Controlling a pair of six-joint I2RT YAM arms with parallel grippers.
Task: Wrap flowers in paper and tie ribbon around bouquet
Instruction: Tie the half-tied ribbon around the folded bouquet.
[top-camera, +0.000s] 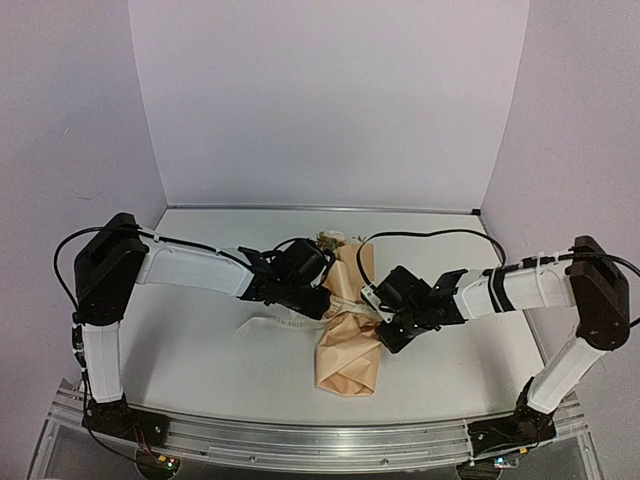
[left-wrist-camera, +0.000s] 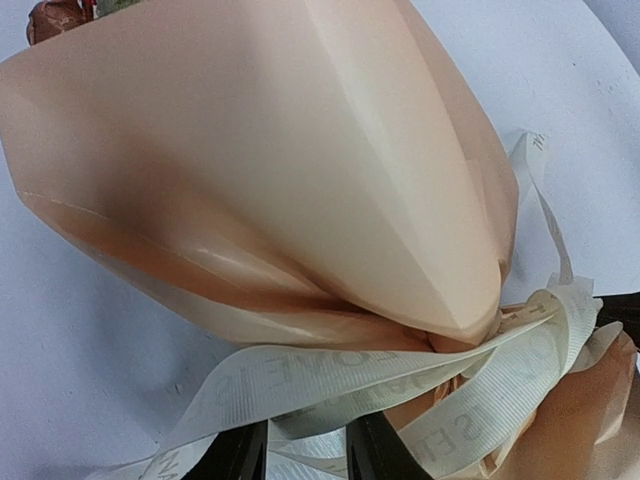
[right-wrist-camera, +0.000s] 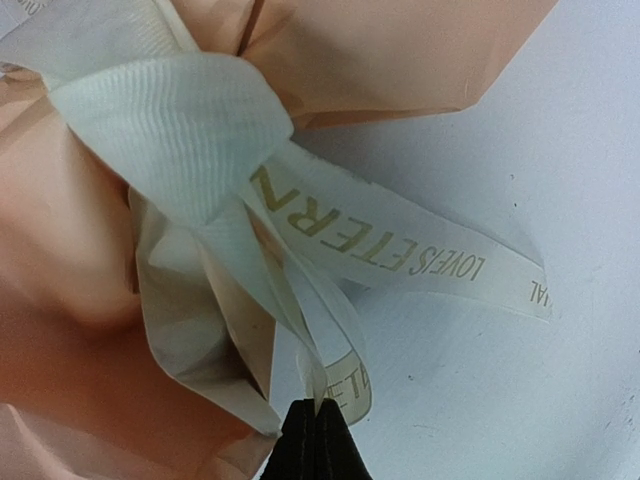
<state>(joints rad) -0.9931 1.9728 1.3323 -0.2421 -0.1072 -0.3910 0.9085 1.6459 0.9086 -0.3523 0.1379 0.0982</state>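
Observation:
The bouquet (top-camera: 348, 345) lies mid-table in tan paper (left-wrist-camera: 300, 150), and the flowers (top-camera: 330, 240) show at its far end. A brown rose (left-wrist-camera: 55, 15) peeks past the cone's rim. The cream ribbon (right-wrist-camera: 180, 130) is knotted round the pinched waist of the paper (right-wrist-camera: 400, 50). One lettered tail lies flat on the table. My right gripper (right-wrist-camera: 322, 405) is shut on a thin loop of ribbon just below the knot. My left gripper (left-wrist-camera: 305, 435) sits at the bouquet's left side, its fingers (left-wrist-camera: 235, 455) apart, with folds of ribbon (left-wrist-camera: 350, 375) lying in the gap.
A loose length of ribbon (top-camera: 270, 323) trails left of the bouquet on the white table (top-camera: 200, 350). Both arms meet over the bouquet's waist. White walls close in the back and both sides.

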